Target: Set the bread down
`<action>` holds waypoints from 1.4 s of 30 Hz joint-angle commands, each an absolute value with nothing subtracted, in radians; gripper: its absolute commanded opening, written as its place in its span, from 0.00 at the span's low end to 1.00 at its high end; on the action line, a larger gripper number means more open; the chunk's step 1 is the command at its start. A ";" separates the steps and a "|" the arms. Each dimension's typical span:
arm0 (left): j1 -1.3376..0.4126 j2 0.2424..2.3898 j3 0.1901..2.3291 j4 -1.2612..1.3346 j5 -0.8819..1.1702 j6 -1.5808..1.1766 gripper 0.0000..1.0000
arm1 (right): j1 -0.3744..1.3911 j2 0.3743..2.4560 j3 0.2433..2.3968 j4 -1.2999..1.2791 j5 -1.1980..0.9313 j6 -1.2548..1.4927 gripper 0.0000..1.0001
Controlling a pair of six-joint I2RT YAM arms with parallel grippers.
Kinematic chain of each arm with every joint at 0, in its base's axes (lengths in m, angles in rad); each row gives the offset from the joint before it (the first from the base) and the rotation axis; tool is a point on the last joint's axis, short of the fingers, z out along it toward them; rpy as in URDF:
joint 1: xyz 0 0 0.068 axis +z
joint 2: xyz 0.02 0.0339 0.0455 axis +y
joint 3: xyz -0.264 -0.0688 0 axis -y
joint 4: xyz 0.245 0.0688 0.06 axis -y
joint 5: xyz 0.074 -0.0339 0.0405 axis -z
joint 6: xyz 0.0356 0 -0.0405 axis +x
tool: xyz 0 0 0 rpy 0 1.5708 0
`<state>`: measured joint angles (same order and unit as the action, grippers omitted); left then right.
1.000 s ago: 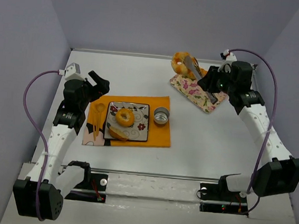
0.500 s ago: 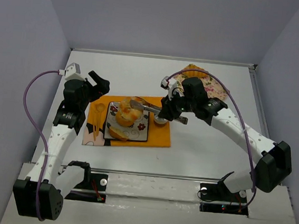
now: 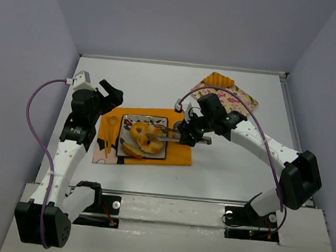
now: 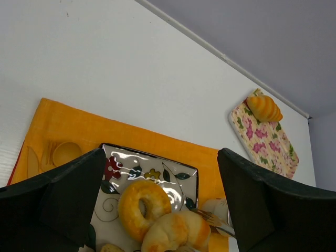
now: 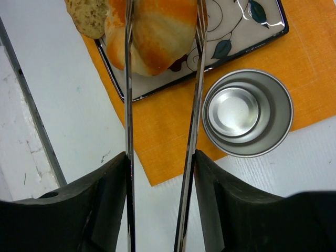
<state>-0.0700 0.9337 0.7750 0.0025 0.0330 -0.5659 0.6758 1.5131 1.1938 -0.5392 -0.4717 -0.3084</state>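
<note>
Orange-striped bread [image 5: 157, 31] released between opened tongs [image 5: 128, 105], on plate [image 5: 241, 26], right jaws clamping tongs

Rt wrist: bread roll [image 5: 157, 31] & tongs [image 5: 129, 131] tips cut by top edge. Lt wrist: plate [image 4: 157, 170] btm cropped.

- Top external: fixed high behind both arm bases, looking down and forward over the whole white tabletop [image 3: 160, 83]; farthest off.
- Left wrist: raised at the left side, tilted down, facing the far right corner; middling near.
- Right wrist: pointed almost straight down, very close.
- Shared by all three: orange cloth mat [image 3: 180, 154], square flower-patterned plate [image 4: 152, 168], golden striped bread roll [image 5: 157, 31].
</note>
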 commanded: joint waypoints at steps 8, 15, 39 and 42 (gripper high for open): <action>-0.067 0.922 0.781 0.040 0.034 -0.561 0.99 | 0.684 1.502 1.227 -0.483 -0.417 -0.310 0.71; -0.067 0.923 0.779 0.040 0.037 -0.560 0.99 | 0.684 1.485 1.273 -0.427 -0.357 -0.252 0.72; -0.067 0.911 0.776 0.037 0.025 -0.568 0.99 | 0.450 1.140 1.091 -0.411 0.569 0.425 0.59; -0.067 0.917 0.779 0.037 0.021 -0.569 0.99 | 0.284 1.111 1.000 -0.431 0.600 0.492 0.59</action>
<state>-0.0700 0.9318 0.7750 0.0029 0.0296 -0.5667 0.4274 1.1313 1.0828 -0.4103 0.4637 0.3309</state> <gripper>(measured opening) 0.990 0.599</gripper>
